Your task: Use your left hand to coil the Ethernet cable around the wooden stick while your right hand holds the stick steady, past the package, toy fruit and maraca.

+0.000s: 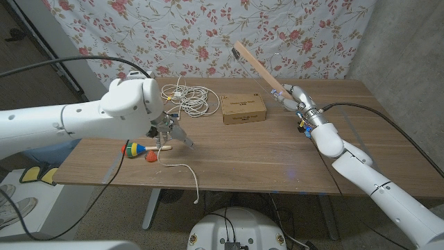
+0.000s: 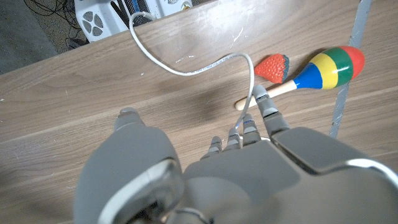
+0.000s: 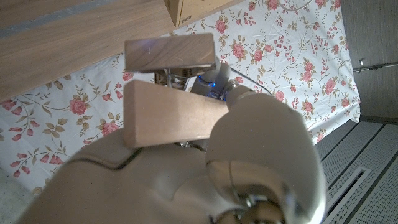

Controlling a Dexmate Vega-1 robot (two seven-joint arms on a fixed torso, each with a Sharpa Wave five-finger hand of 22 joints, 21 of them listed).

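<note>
Right hand [image 1: 291, 97]: closed around the lower end of the wooden stick [image 1: 258, 64], at the far right of the desk [image 1: 263, 156]; the right wrist view shows the stick's end [image 3: 168, 112] gripped in the fingers.
Wooden stick: raised off the desk, slanting up and away towards the flowered backdrop [image 1: 291, 35].
Left hand [image 1: 168, 132]: low over the desk's near left part, open and empty above the Ethernet cable [image 1: 182, 167]; fingers partly curled.
Ethernet cable: white; a loose bundle [image 1: 187, 101] lies on the far side of the desk, left of the package; one free end runs from under the left hand across the desk and hangs over the near edge.
Package [image 1: 243, 108]: brown box, mid-desk, between the bundle and the right hand.
Maraca [image 1: 137, 148]: striped, lying just beside the left hand.
Toy fruit [image 1: 150, 158]: red strawberry, touching or nearly touching the maraca's handle.
</note>
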